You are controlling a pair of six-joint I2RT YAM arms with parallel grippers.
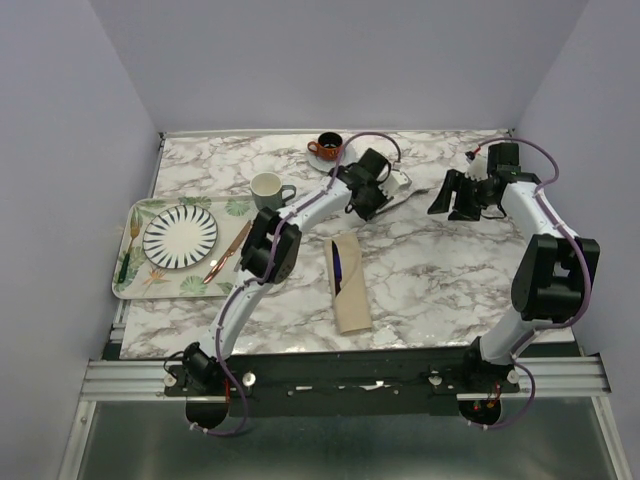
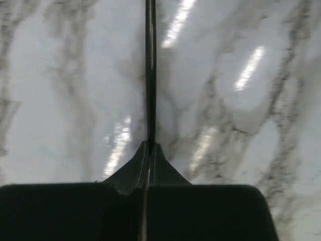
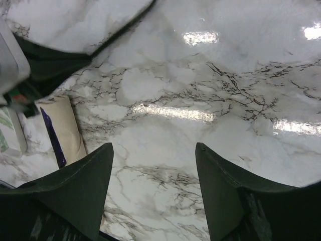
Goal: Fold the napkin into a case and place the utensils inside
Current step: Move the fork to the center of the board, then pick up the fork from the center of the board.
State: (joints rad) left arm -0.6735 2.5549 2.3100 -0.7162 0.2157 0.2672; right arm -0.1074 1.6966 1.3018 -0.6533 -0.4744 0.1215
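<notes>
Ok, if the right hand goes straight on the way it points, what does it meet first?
Most likely the marble table: the right hand stands open over it, nothing between. The case lies off to one side.

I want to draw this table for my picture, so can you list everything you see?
beige cloth case: one, tan, middle of the table, near the front
dark purple knife: one, tucked in the case
silver metal fork: one, pinched in the left claw
leaf-printed tray: one, green and white, left side
striped round plate: one, black and white, on the tray
copper-coloured knife: one, on the tray, right of the plate
cream mug: one, behind the tray
small orange-red cup: one, on a saucer, far edge
marble table: one, white with grey veins
left claw: black, shut on the fork
right claw: black, open, empty
</notes>
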